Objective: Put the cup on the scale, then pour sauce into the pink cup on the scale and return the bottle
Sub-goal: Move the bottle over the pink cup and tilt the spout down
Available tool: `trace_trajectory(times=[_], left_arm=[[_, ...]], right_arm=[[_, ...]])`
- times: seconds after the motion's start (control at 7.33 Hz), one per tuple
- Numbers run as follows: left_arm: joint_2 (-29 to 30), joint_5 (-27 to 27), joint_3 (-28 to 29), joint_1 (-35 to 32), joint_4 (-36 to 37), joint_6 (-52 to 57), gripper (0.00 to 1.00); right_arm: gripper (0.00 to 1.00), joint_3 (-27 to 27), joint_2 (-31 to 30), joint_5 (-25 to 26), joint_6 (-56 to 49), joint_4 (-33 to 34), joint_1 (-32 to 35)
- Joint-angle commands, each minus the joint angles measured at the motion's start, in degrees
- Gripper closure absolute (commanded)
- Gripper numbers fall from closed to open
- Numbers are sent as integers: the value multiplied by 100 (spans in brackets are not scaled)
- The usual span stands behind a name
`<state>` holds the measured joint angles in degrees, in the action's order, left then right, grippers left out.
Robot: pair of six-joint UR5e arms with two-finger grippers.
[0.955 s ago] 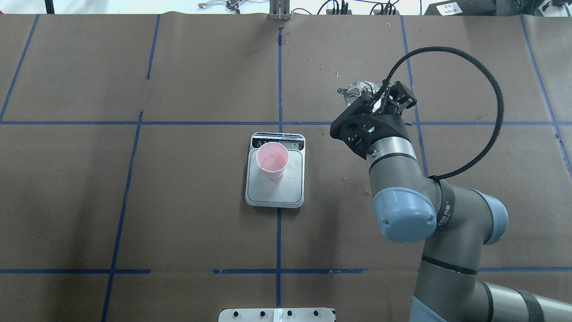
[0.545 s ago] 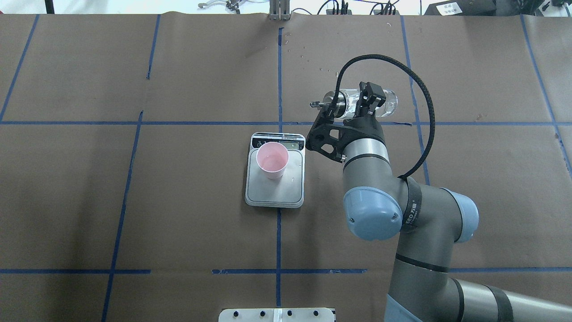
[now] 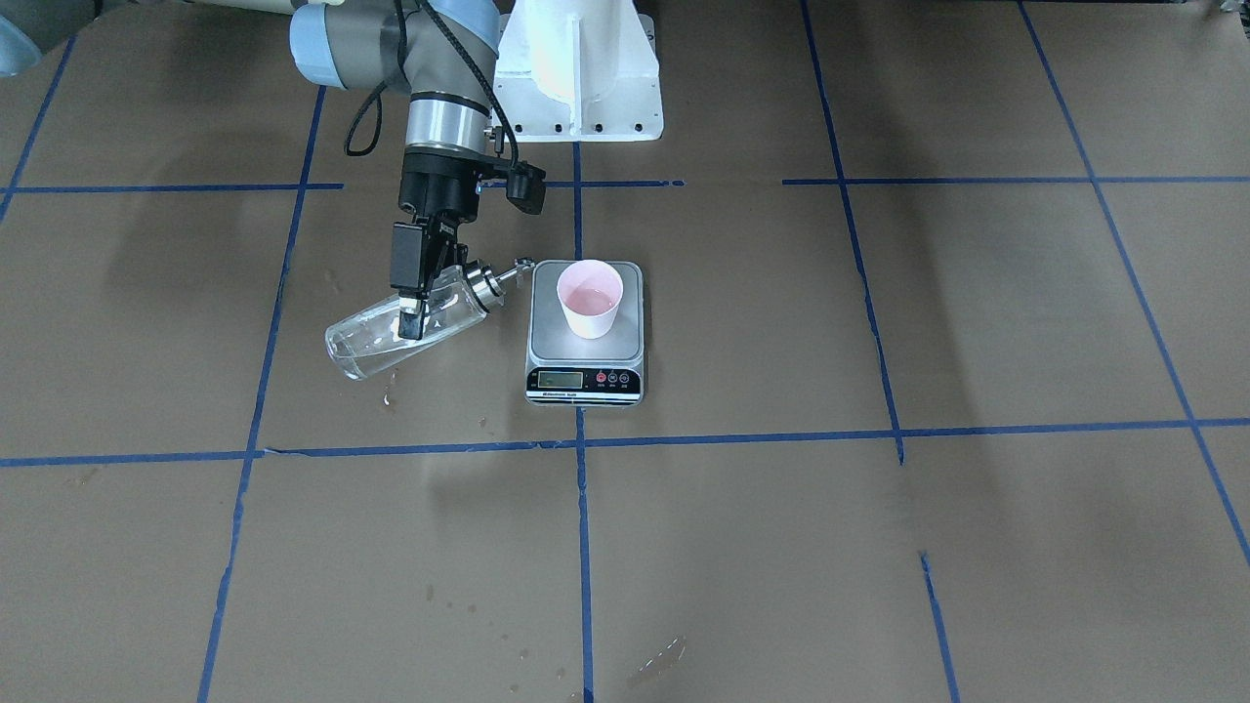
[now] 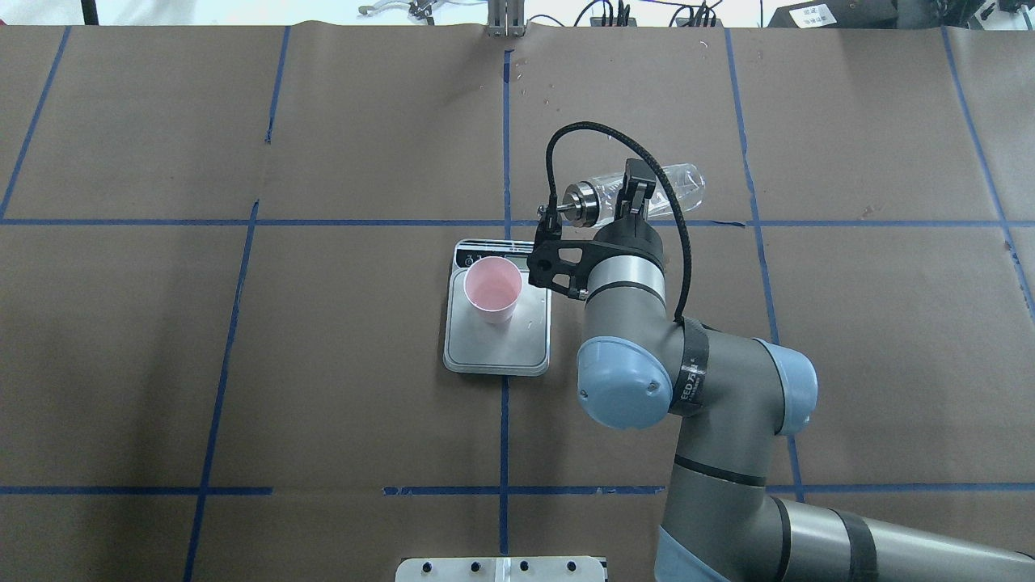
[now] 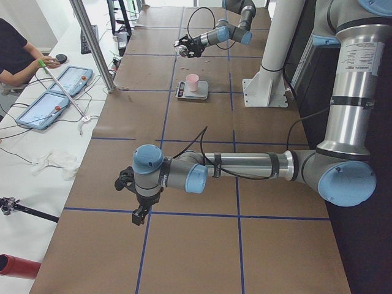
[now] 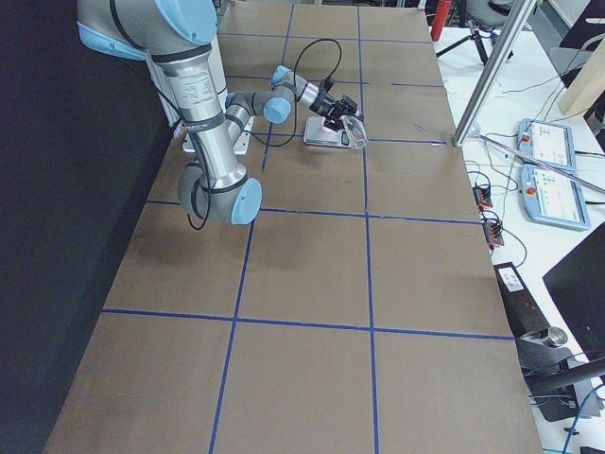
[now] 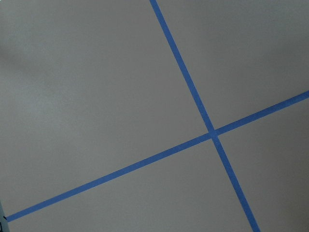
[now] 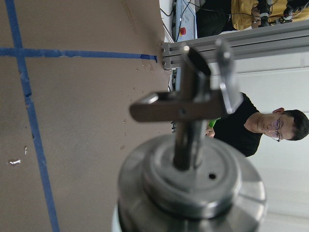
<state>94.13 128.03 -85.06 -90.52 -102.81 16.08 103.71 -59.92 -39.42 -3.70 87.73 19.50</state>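
The right gripper clamped the clear glass metal-capped bottle, tipped almost flat, spout at the edge of the silver scale bearing the pale pink cup; it had swung nearer since a moment earlier.

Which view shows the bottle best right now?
Exterior front-facing: nearly the whole bottle shows, tilted, spout toward the cup. Overhead, the arm covers its middle; right wrist sees only cap and spout; side views show it tiny.
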Motion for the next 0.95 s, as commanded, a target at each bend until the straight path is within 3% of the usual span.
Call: trace_trajectory(times=[0.0, 0.82], left_arm=[[26, -15, -2, -1, 6, 9, 0], [26, -15, 16, -1, 6, 26, 0]], right_arm=[[100, -507, 278, 337, -8, 34, -87], [100, -658, 306, 1390, -534, 121, -411]])
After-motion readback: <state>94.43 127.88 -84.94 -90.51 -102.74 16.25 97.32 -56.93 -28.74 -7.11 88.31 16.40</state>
